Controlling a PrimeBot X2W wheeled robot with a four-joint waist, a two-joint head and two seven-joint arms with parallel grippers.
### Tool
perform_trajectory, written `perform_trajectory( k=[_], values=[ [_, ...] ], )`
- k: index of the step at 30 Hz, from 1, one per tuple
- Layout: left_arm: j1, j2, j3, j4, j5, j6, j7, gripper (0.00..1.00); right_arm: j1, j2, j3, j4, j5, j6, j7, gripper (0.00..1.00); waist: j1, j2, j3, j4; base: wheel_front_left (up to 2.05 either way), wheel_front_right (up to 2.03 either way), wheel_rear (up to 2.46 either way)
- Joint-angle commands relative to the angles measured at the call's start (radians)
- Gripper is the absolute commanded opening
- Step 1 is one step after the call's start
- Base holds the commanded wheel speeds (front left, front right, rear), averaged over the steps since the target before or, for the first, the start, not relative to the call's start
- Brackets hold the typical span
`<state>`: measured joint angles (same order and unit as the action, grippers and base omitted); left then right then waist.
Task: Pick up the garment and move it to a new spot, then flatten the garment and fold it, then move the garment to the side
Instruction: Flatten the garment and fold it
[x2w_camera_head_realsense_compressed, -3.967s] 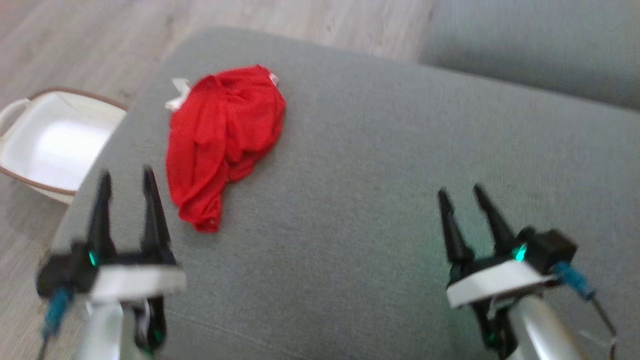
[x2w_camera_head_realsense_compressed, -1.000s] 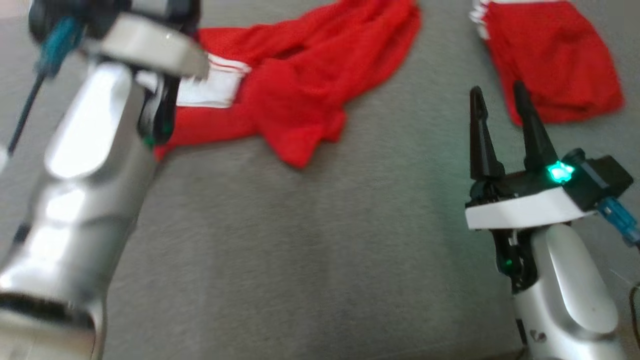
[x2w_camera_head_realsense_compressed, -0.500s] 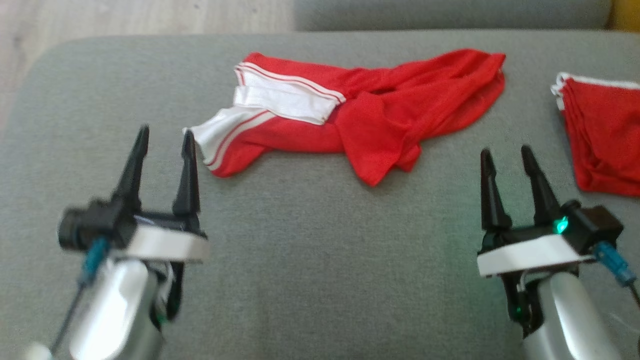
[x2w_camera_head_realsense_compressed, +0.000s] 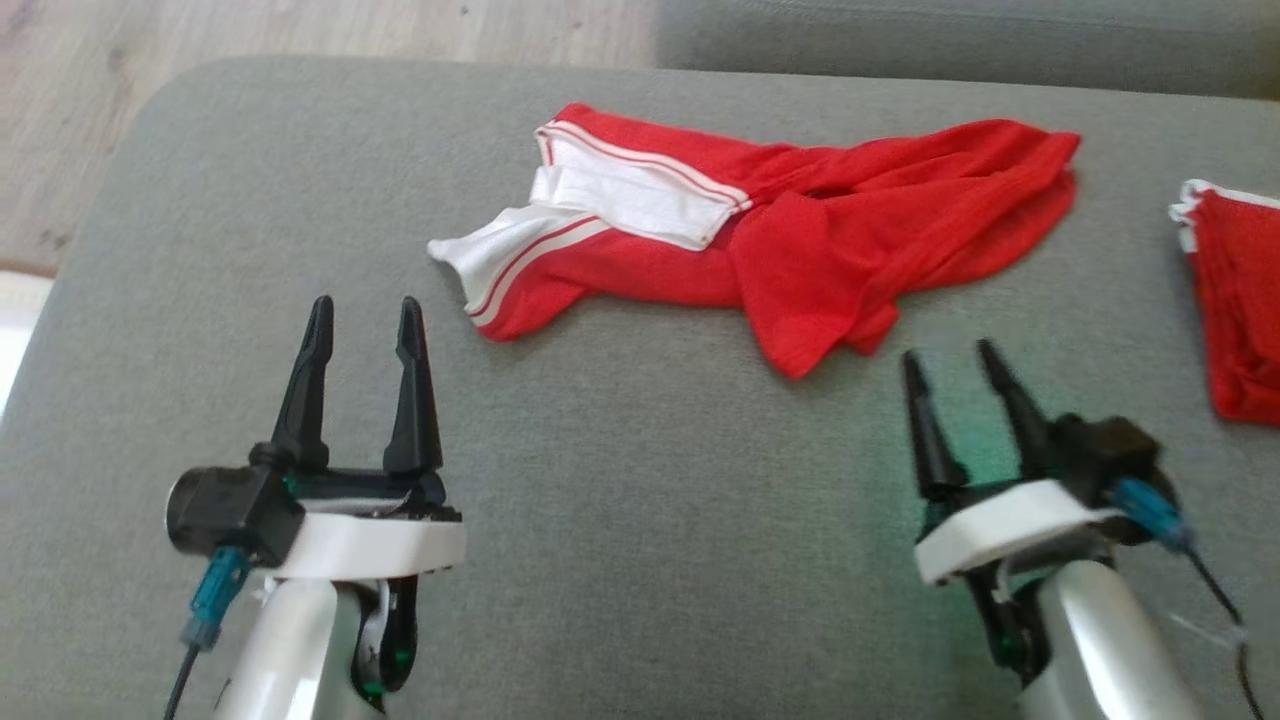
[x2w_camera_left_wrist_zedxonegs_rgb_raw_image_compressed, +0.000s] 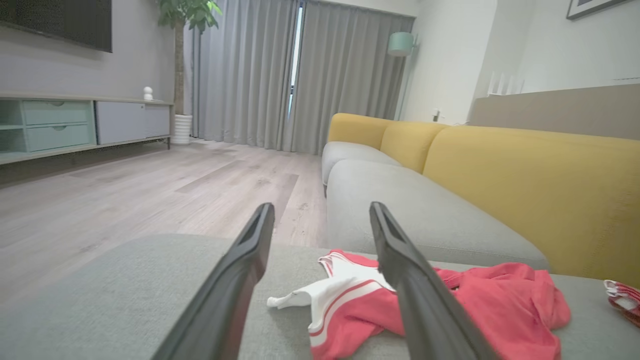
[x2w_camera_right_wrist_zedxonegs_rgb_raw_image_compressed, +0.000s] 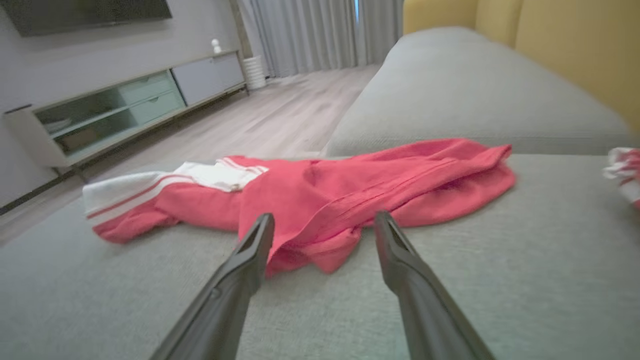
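Grey sofa cushion (x2w_camera_head_realsense_compressed: 650, 520) takes up most of the head view, with pale wooden floor (x2w_camera_head_realsense_compressed: 300, 25) beyond its far left corner. Two red garments lie on it. The nearer garment (x2w_camera_head_realsense_compressed: 800, 240), red with white striped trim at its left end, sprawls crumpled across the far middle of the cushion, touched by neither gripper. The second red piece (x2w_camera_head_realsense_compressed: 1240, 300) is cut off by the right edge, so its shape is hard to judge; it may be folded.

Two grippers hover over the cushion's near side, each with two dark fingers spread apart and nothing between them. The left gripper (x2w_camera_head_realsense_compressed: 365, 305) sits near the white trim. The right gripper (x2w_camera_head_realsense_compressed: 949, 352), slightly blurred, points at the garment's lowest red flap. In the left wrist view one finger (x2w_camera_left_wrist_zedxonegs_rgb_raw_image_compressed: 415, 280) hides part of the garment's middle.
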<state>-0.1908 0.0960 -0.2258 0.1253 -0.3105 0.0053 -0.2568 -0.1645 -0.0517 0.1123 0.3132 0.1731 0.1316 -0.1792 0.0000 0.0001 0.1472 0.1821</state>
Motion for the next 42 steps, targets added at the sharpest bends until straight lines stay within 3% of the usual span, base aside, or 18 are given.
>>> perform_trajectory(
  k=[1, 10, 19, 21, 25, 31, 36, 42],
  values=[
    [-0.028, -0.004, 0.048, -0.022, 0.014, -0.014, -0.005, 1.00, -0.062, 0.001, 0.049, 0.000, 0.001, -0.001, 0.033, 1.00, 0.0000, -0.0001, 0.016, 0.021, 0.00, 0.00, 0.00],
    [-0.040, -0.040, 0.061, 0.010, 0.036, -0.063, -0.005, 1.00, -0.161, 0.001, 0.131, 0.187, 0.073, -0.001, 0.146, 1.00, 0.0000, -0.0001, 0.061, 0.094, 0.00, 0.00, 0.00],
    [-0.049, -0.045, 0.055, 0.020, 0.023, -0.069, -0.005, 1.00, -0.275, 0.001, 0.172, 0.355, 0.087, -0.001, 0.114, 1.00, 0.0000, -0.0001, 0.078, 0.139, 0.00, 0.00, 0.00],
    [-0.046, -0.045, 0.052, 0.020, 0.018, -0.064, -0.005, 1.00, -0.294, 0.001, 0.176, 0.383, 0.080, -0.001, 0.094, 0.00, 0.0000, -0.0001, 0.076, 0.139, 0.00, 0.00, 0.00],
    [-0.039, -0.046, 0.054, 0.021, 0.018, -0.058, -0.005, 1.00, -0.307, 0.001, 0.181, 0.409, 0.083, -0.001, 0.060, 0.00, 0.0000, -0.0001, 0.065, 0.127, 0.00, 0.00, 0.00],
    [-0.015, -0.046, 0.080, 0.027, 0.028, -0.062, -0.005, 1.00, -0.263, -0.003, 0.148, 0.406, 0.084, -0.001, 0.005, 0.00, 0.0000, -0.0001, 0.022, 0.049, 0.00, 0.00, 0.00],
    [0.002, -0.046, 0.093, 0.030, 0.027, -0.067, -0.005, 1.00, -0.169, -0.065, 0.091, 0.327, 0.081, -0.001, 0.012, 0.00, 0.0000, -0.0001, -0.031, -0.029, 0.00, 0.00, 0.00],
    [0.019, -0.046, 0.085, 0.024, 0.015, -0.061, -0.005, 1.00, -0.057, -0.154, 0.019, 0.176, 0.062, -0.001, 0.115, 0.00, 0.0000, -0.0001, -0.077, -0.094, 0.00, 0.00, 0.00]
  ],
)
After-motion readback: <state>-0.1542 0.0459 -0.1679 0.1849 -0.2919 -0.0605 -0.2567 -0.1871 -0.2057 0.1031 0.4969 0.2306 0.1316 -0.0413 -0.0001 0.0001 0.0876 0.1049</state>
